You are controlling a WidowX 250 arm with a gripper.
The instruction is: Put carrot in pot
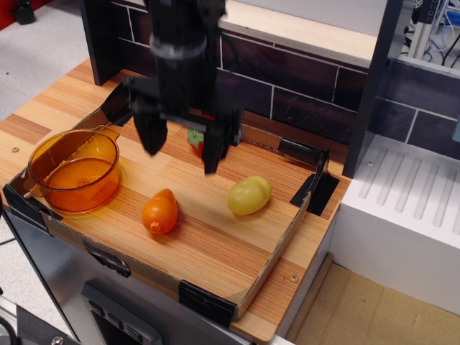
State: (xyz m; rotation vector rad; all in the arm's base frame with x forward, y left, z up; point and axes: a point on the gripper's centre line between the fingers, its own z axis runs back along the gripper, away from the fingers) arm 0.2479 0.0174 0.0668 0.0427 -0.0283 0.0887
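The carrot (159, 212) is a small glossy orange toy lying on the wooden board near the front, its tapered tip toward the back. The amber translucent pot (73, 172) stands at the board's left side, empty, to the left of the carrot. My black gripper (181, 153) hangs open above the board, fingers spread wide, above and behind the carrot, not touching it. It hides most of the red strawberry (194, 139).
A yellow-green oval fruit (249, 195) lies right of the carrot. A low cardboard rim (282, 246) with black tape corners frames the board. A dark tiled wall (295, 75) stands behind. A white ribbed drainer (406, 194) sits at the right.
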